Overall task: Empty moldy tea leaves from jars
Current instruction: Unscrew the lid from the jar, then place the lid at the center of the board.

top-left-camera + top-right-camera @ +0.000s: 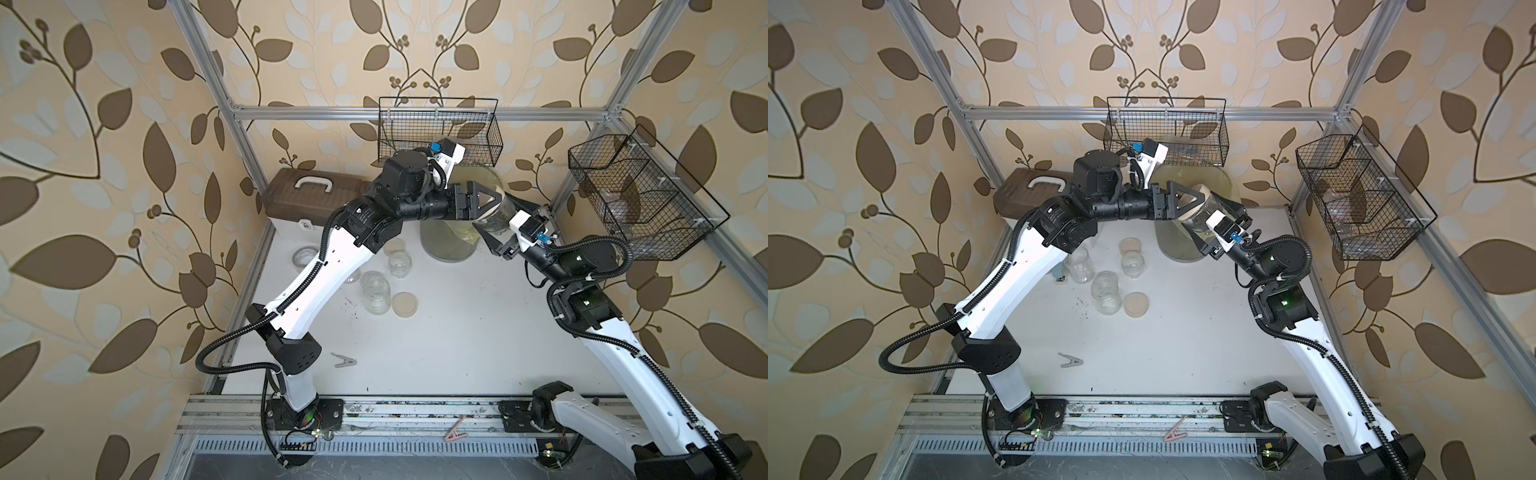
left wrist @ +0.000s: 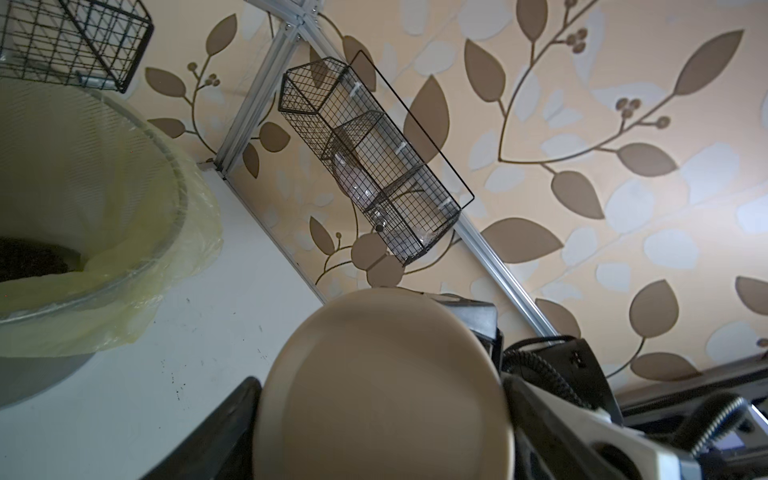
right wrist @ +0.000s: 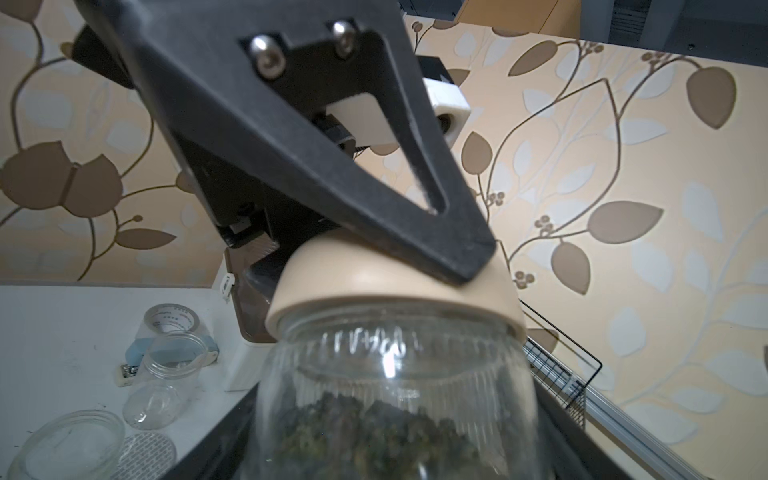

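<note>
A clear glass jar [image 3: 395, 374] holding dark moldy tea leaves [image 3: 374, 432] hangs tilted above the bin, and my right gripper [image 1: 509, 226] is shut on its body. My left gripper [image 1: 484, 201] is shut on the jar's beige lid [image 2: 382, 395], which sits on the jar's mouth; one black finger [image 3: 332, 166] presses the lid's rim. Both top views show this jar [image 1: 1200, 222] between the two grippers. Three empty jars [image 1: 1080, 266] [image 1: 1132, 264] [image 1: 1105, 293] stand on the table with two beige lids [image 1: 1136, 304] [image 1: 1129, 246] and a dotted lid [image 3: 141, 453] beside them.
The grey bin [image 1: 449, 249] with a yellow liner [image 2: 166, 266] has dark leaves at its bottom. A brown toolbox [image 1: 311, 199] and a tape roll [image 1: 305, 255] sit back left. Wire baskets [image 1: 436, 129] [image 1: 640, 195] hang on the frame. Clothespins [image 1: 345, 360] [image 1: 455, 434] lie near the front.
</note>
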